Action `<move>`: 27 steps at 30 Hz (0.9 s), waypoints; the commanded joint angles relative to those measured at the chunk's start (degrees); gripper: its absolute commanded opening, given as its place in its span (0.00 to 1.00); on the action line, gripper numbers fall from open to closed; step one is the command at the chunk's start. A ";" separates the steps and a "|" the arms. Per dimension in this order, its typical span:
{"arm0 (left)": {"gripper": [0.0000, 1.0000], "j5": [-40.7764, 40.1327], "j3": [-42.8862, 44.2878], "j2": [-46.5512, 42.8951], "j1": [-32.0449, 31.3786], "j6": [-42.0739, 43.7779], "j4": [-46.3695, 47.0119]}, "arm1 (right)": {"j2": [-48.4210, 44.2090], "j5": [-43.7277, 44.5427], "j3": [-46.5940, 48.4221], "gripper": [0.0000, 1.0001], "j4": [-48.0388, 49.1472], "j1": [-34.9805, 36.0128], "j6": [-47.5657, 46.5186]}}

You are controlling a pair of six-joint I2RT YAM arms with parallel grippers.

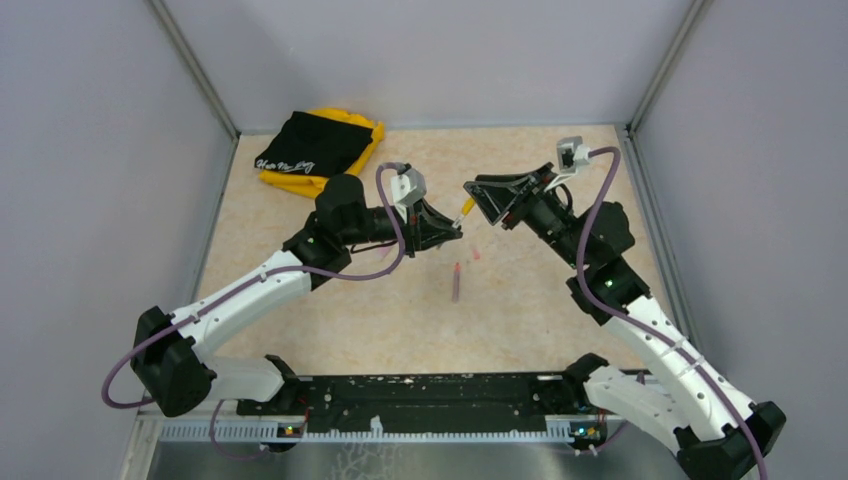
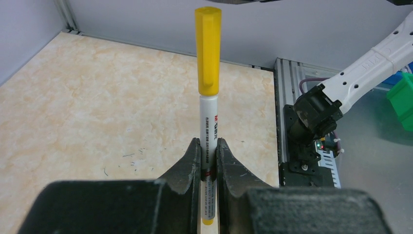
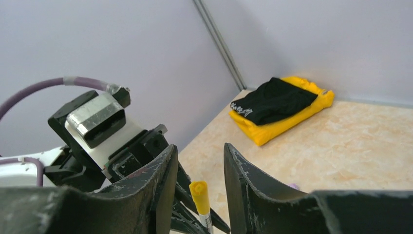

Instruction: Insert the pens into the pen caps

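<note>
While the white pen [image 2: 209, 119] is clamped upright between the closed fingers of the left gripper [image 2: 208, 146], its orange-yellow cap [image 2: 208, 48] is seen seated on the pen's free end, pointed toward the right arm. The right gripper [image 3: 199, 146] is positioned just short of that cap with its jaws parted. A gap is visible between them, so nothing is gripped by it. Both grippers are held above the middle of the beige table [image 1: 380, 320]. A pinkish-red pen [image 1: 456, 283] is laid flat on the table, nearer the arm bases. A tiny pink item [image 1: 476, 255], too small to identify, is seen near it. A folded black and yellow cloth [image 1: 320, 145] is placed in the far left corner.
</note>
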 commanded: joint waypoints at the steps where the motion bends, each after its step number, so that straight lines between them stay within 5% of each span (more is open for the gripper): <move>1: 0.00 2.89 1.57 -0.19 -0.27 1.21 1.17 | 0.98 -4.27 3.55 0.37 0.99 -0.04 -0.91; 27: 0.00 2.08 1.05 -0.89 -0.27 1.29 1.51 | 1.25 -8.13 1.16 0.27 1.28 -0.04 -2.39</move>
